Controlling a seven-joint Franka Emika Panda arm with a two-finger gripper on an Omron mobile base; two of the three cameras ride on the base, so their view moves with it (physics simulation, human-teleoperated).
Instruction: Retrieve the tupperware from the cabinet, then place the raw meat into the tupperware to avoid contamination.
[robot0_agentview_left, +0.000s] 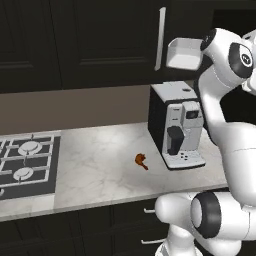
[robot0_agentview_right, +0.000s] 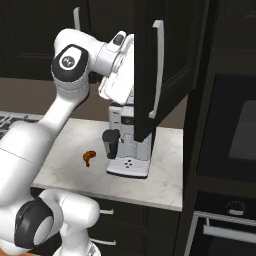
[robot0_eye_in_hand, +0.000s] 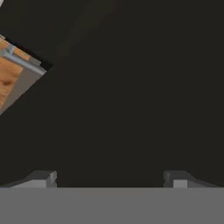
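A: On the counter (robot0_agentview_left: 100, 165), between the stove (robot0_agentview_left: 25, 165) and the coffee machine (robot0_agentview_left: 177, 125), one item is listed: the raw meat (robot0_agentview_left: 141, 160), small, reddish-brown, lying loose on the marble, apart from both neighbours. It is judged to be left there until a container is brought to it.

B: Item two, the tupperware (robot0_agentview_left: 184, 54). It is recorded up in the cabinet (robot0_agentview_right: 165, 65), white and shallow, seen in the left base view just beside the arm's wrist. It is not yet being lifted.

A: Cabinet door (robot0_agentview_right: 150, 75): entered as swung open, its silver bar handle (robot0_agentview_right: 158, 70) turned outward over the coffee machine, presumably so that the shelf can be reached.

B: Claw (robot0_eye_in_hand: 109, 177): the two tips are noted far apart in the hand view, with nothing between them; the dark inner face of the open cabinet door is faced. No grip is recorded.

A: Status entry: the retrieval is judged unfinished. The wide spread of the tips is taken as preparation for spanning the container's rim.

B: Risk noted: the open door and the machine below leave little room for the withdrawal.
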